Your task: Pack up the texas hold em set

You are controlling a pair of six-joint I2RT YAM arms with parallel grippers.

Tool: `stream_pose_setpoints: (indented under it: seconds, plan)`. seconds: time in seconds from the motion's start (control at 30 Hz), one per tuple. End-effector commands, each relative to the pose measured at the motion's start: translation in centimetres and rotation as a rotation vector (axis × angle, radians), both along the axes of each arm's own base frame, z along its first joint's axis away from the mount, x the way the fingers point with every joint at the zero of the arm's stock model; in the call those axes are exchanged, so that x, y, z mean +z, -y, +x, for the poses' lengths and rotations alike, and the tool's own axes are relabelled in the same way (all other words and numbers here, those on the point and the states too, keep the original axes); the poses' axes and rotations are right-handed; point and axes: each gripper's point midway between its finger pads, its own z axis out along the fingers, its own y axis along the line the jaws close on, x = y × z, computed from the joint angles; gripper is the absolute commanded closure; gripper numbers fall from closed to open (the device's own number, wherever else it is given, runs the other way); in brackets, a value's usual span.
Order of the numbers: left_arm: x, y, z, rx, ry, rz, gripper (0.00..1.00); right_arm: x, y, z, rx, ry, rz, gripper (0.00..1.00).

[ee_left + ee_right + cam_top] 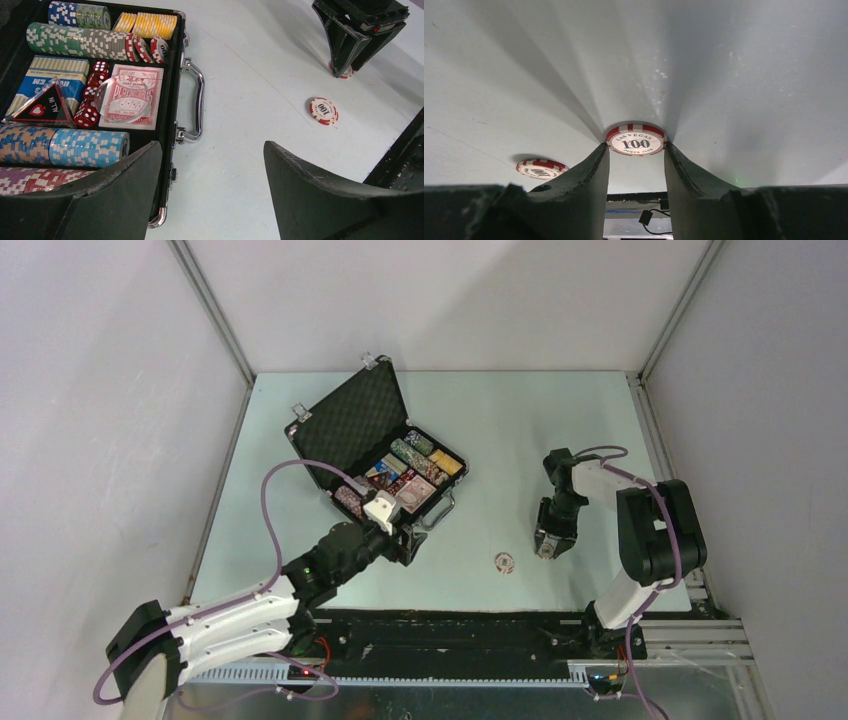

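Pale bench [560, 420], grey walls around. So right pincer [635, 148] clamped on 100 chip [635, 140], chip flat on bench. Open case [350, 420] off to its left, bit farther back. Also second chip [504, 562] just left of that pincer, case side, right arm nearer. Meanwhile left pincer [212, 195] spread wide, empty, by case handle [199, 100].

the case [172, 100] runs off the left wrist view's left edge, its nearest chips [35, 179] partly behind the jaws.

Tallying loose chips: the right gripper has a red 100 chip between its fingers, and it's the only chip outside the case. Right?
No: a second chip lies loose on the table near the right gripper's red 100 chip; the left wrist view shows it.
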Motion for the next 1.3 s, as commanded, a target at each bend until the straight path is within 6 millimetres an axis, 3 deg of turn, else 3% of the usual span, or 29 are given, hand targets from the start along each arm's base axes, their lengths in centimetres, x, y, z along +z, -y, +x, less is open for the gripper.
stream_pose_setpoints:
  seconds: [0.0, 0.2, 0.57, 0.83, 1.1, 1.17, 1.27]
  plan:
    - [2.4, 0.5, 0.6, -0.002, 0.055, -0.036, 0.18, -0.6, -2.1, 1.5, 0.017, 0.063, 0.095, 0.69]
    - [2.3, 0.6, 0.6, -0.006, 0.051, -0.034, 0.18, 1.6, -4.5, 0.7, 0.061, 0.089, 0.155, 0.70]
    - [2.1, 0.9, 0.6, -0.014, 0.044, -0.031, 0.18, 3.9, -7.7, -0.3, 0.138, 0.110, 0.201, 0.69]
    - [2.0, 0.9, 0.6, -0.015, 0.042, -0.030, 0.18, 3.1, -9.8, -1.4, 0.189, 0.081, 0.210, 0.69]
    - [2.1, 0.8, 0.6, -0.011, 0.046, -0.030, 0.18, 2.4, -10.4, -1.0, 0.223, 0.082, 0.156, 0.64]
    - [2.1, 0.7, 0.6, -0.010, 0.045, -0.027, 0.18, 2.1, -10.4, -1.1, 0.230, 0.074, 0.142, 0.61]
    - [2.0, 0.7, 0.6, -0.008, 0.044, -0.026, 0.18, 2.0, -10.3, -1.0, 0.240, 0.078, 0.115, 0.46]
